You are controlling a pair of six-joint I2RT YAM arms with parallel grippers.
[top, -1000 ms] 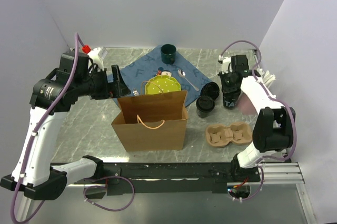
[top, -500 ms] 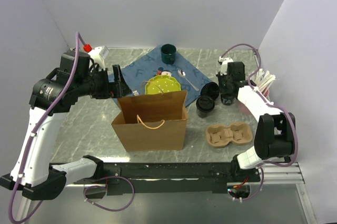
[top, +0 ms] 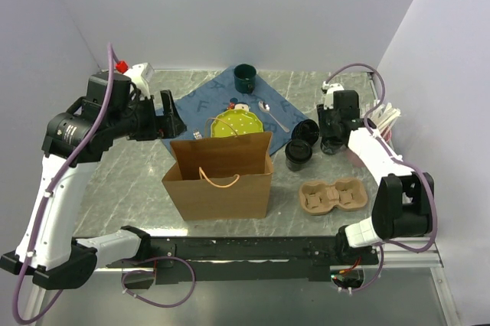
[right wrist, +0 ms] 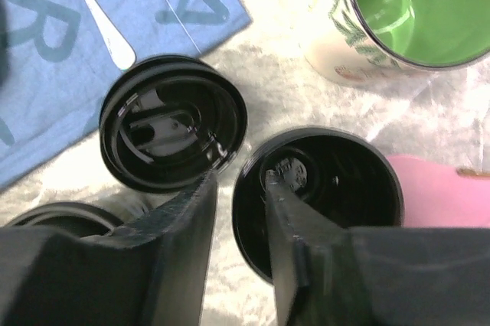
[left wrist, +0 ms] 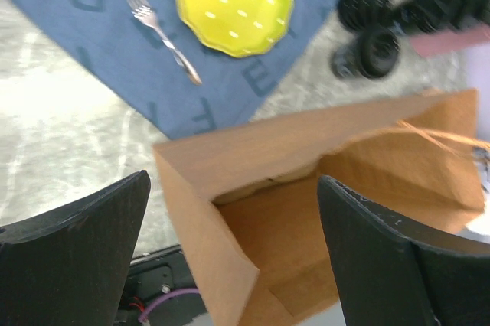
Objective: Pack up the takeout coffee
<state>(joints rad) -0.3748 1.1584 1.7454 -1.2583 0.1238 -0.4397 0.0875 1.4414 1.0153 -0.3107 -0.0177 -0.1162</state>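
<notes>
Three black takeout coffee cups stand close together right of the blue cloth: one (top: 305,132) at the cloth's corner, one (top: 298,154) nearer me, one (top: 331,145) under my right gripper (top: 332,131). In the right wrist view that gripper (right wrist: 241,188) is open and straddles the rim of the right-hand cup (right wrist: 337,188), one finger inside and one outside, with a gap showing. A neighbouring cup (right wrist: 174,121) sits just left of it. My left gripper (top: 170,115) hangs open behind the brown paper bag (top: 220,177), whose open mouth (left wrist: 306,211) lies below its fingers (left wrist: 76,257).
A brown pulp cup carrier (top: 331,194) lies right of the bag. On the blue cloth (top: 203,100) are a yellow plate (top: 237,123), a fork (left wrist: 164,35), a spoon (top: 273,115) and a dark green mug (top: 245,77). A green-lined mug (right wrist: 406,12) and a pink item (right wrist: 432,196) stand beside the cups.
My right gripper parted its jaws. The left gripper drew back slightly from the bag.
</notes>
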